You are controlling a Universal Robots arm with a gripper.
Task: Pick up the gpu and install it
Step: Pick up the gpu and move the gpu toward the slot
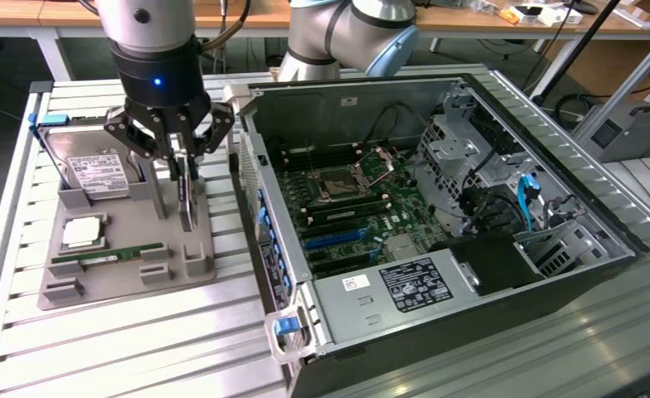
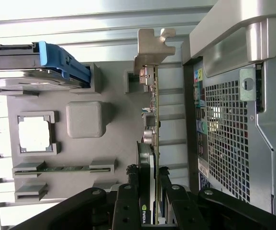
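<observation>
Exterior view: arm hangs straight down over grey holder tray [image 1: 115, 286] on slatted table [image 1: 137, 348], beside the open computer case [image 1: 337, 91]. Gripper [image 1: 183, 170] is set on the upper edge of the gpu [image 1: 189, 207].

- gpu stands on its long edge at the tray's case-side border. My reading: upright so both faces are free for a pinch from above, contact edge pointing down.
- Wrist view, card edge-on: gpu [image 2: 155, 110] runs away from the gripper [image 2: 150, 201], silvery metal bracket [image 2: 152, 48] at the far end.
- Fingers drawn in narrow, one pad on each face of the card, no gap visible. Reads as a clamp on the gpu.
- Cannot tell whether its lower edge has left the tray.

Other parts, each in its own pocket and untouched:
- hard drive [image 1: 95, 172] with white label, far end of tray.
- processor [image 1: 83, 232] in a square recess.
- green memory stick [image 1: 109, 254] standing on its long edge, nearer the camera.

Case lies on its side, panel off, motherboard [image 1: 347, 191] facing up. Presumably so cards drop in vertically. Blue expansion slots [image 1: 337, 239] sit empty near the rear wall. Perforated rear panel [image 2: 224, 134] is just beside the card in the wrist view.

Judgement: pick-up at the grasp stage, install not yet done.
</observation>
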